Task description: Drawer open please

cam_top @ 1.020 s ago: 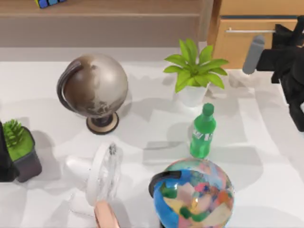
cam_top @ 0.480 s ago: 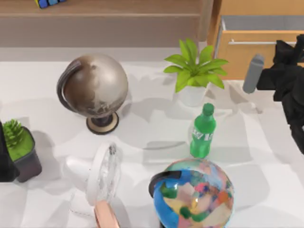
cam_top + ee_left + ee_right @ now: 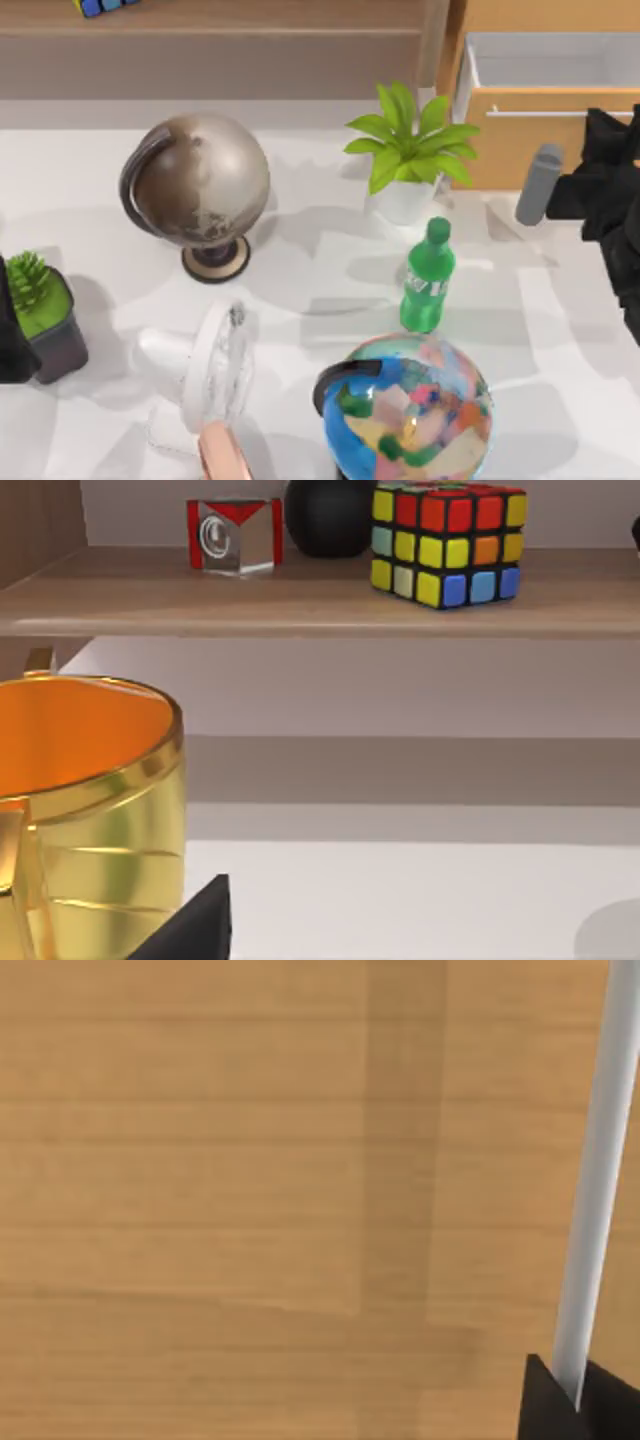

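My right pincer [image 3: 612, 125] sits at the bench's far right edge, against the thin silver bar handle [image 3: 535, 113] of the light orange-tan wooden drawer [image 3: 520, 140]. The drawer stands pulled out from its cabinet at the top right, its white inner box [image 3: 545, 60] open to view from above. In the right wrist view the handle [image 3: 595, 1180] runs across the tan wood front [image 3: 250, 1190] and ends against a dark fingertip [image 3: 545, 1400]; I cannot tell whether the pincer is clamped on the bar or spread. A grey cylinder [image 3: 539, 184] is part of the right arm. My left arm is parked at the bench's left edge beside a small potted green plant in a dark pot [image 3: 40, 310]. Ahead of the left wrist camera are a shiny gold mug [image 3: 85, 810] and a colourful puzzle cube [image 3: 445, 542] on the long brown wooden shelf [image 3: 320, 595].
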